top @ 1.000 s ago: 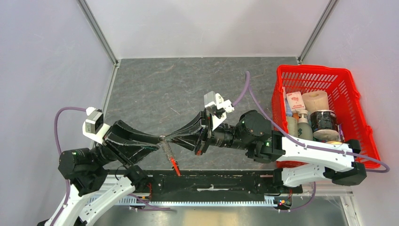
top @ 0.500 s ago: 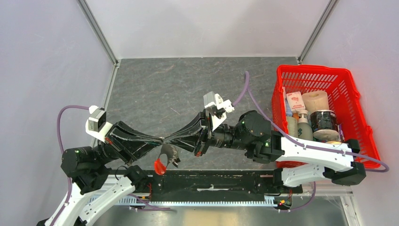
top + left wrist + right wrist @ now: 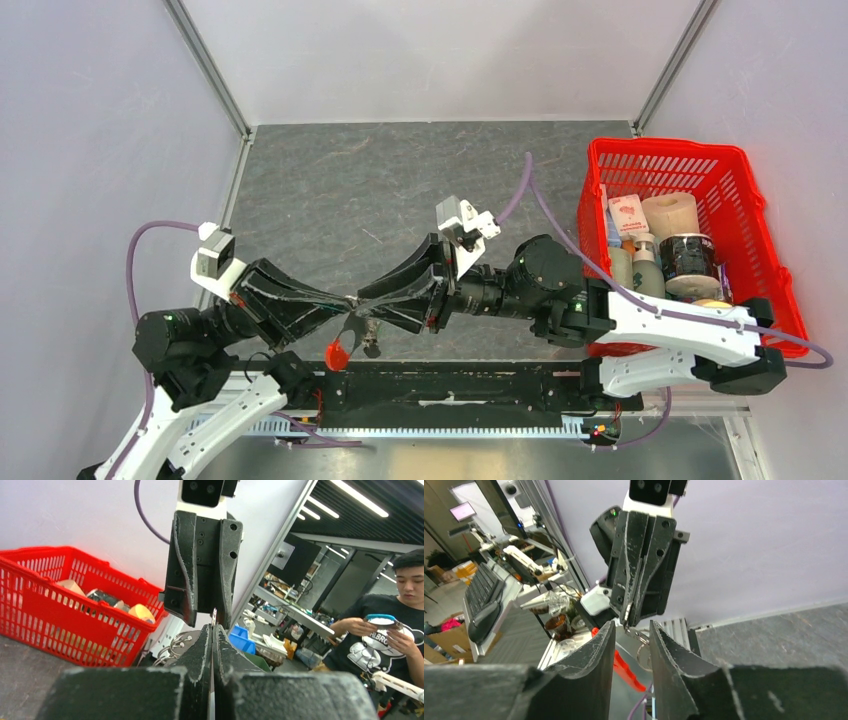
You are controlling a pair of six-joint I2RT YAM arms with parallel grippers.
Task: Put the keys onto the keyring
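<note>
The keyring hangs between the two arms high above the table's near edge, with metal rings (image 3: 368,336) and a red fob (image 3: 339,353) below. My left gripper (image 3: 346,300) is shut on a thin metal part at the keyring's top, whose tip pokes out of the jaws (image 3: 214,616). Loose rings (image 3: 172,647) hang beside the left fingers. My right gripper (image 3: 366,310) faces it tip to tip and is open. In the right wrist view its fingers (image 3: 632,626) stand either side of the hanging ring (image 3: 643,652) and red fob (image 3: 624,667), apart from them. No yellow-tagged key is in view.
A red basket (image 3: 690,160) holding bottles, a roll and boxes stands at the right, and also shows in the left wrist view (image 3: 50,600). A black rail (image 3: 450,392) runs along the near table edge under the grippers. Grey walls enclose the left, back and right.
The right jaws have opened off the keyring. The red fob has swung from below right to below left of the left gripper's tip, and the rings now dangle lower.
</note>
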